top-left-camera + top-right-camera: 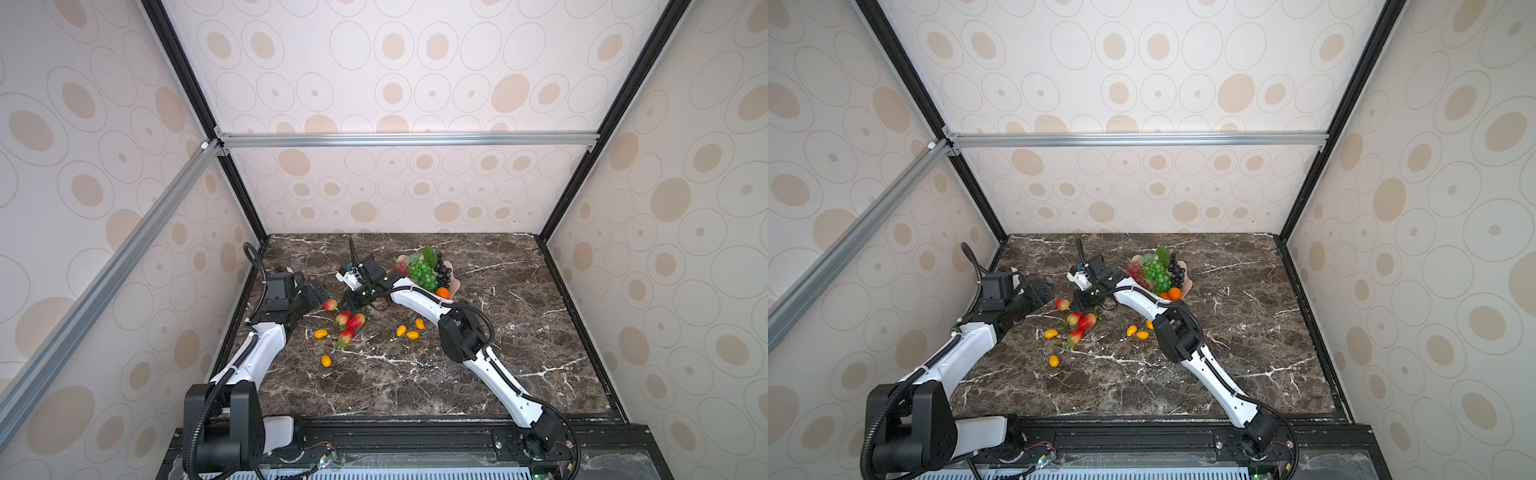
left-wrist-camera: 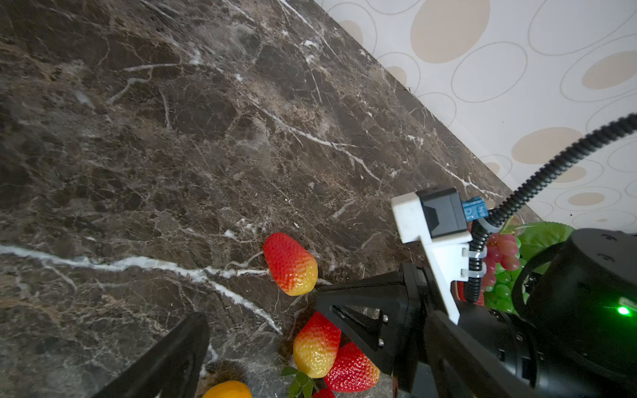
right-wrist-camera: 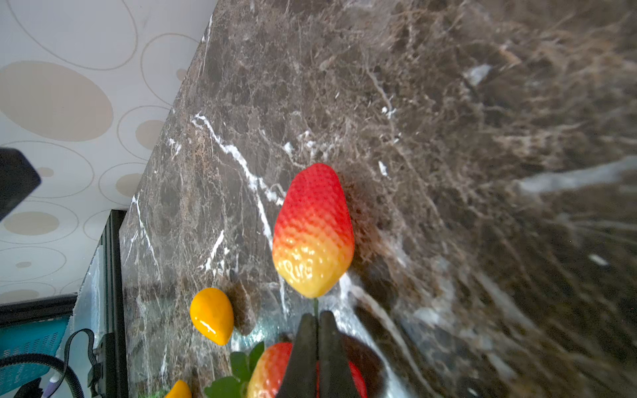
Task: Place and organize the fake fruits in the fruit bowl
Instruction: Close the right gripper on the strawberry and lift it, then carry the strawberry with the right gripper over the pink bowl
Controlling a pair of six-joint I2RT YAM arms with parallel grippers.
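Dark marble covers the bench, boxed in by oval-patterned walls. Left of bench centre one strawberry lies flat, its long axis in line with the right gripper, yellow stem end at the tips, red point toward the left edge. Those jaws are pressed together, apparently on its thin green stem. The left gripper stands wide apart just beside, holding nothing. The fruit bowl, near the far edge behind the right wrist, holds grape bunches and a tangerine; other strawberries and yellow ovals lie loose on the bench.
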